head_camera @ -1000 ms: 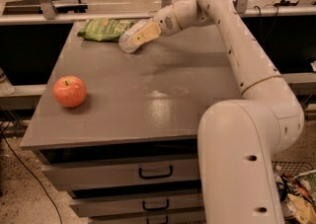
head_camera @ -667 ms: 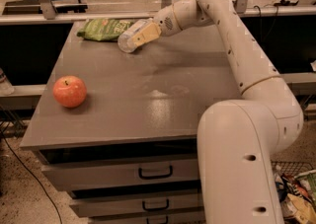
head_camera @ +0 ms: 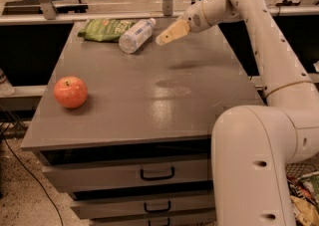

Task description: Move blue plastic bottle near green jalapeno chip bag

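The blue plastic bottle (head_camera: 135, 35) lies on its side at the back of the grey table (head_camera: 149, 105), white cap pointing to the far right. Its base touches or nearly touches the right end of the green jalapeno chip bag (head_camera: 104, 28), which lies flat at the table's back left. My gripper (head_camera: 160, 41) hovers just right of the bottle, a small gap away, with pale tan fingers (head_camera: 172, 32) pointing down and left. It is open and holds nothing.
A red-orange apple (head_camera: 71, 92) sits at the table's left front. Drawers with dark handles (head_camera: 157, 173) are below the tabletop. A metal rail (head_camera: 99, 16) runs behind the table. Crumpled wrappers (head_camera: 305, 195) lie in a wire basket at bottom right.
The gripper was open just over the bottle, which lay on the table next to the bag. Now the bottle still lies on the table and the gripper has drawn back to the right.
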`<state>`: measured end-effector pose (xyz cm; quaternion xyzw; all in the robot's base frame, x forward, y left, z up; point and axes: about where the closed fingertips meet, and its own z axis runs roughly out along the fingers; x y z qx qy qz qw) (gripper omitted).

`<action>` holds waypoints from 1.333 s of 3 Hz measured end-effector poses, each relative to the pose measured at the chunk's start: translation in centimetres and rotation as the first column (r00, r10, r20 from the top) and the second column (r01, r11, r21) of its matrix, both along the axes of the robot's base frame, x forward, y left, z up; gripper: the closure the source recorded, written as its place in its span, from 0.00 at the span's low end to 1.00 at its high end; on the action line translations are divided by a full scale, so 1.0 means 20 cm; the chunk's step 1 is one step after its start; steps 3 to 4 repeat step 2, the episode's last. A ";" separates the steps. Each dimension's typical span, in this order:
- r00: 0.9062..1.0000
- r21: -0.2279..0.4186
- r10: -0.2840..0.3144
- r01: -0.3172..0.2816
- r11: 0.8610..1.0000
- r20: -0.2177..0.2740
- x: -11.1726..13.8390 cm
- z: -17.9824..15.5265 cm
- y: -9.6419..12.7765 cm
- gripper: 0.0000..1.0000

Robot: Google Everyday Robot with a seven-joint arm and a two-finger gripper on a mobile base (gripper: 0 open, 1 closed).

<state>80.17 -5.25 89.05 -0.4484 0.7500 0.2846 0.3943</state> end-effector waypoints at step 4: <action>0.993 0.003 -0.097 0.097 0.995 0.071 0.00 0.14 -0.32 0.00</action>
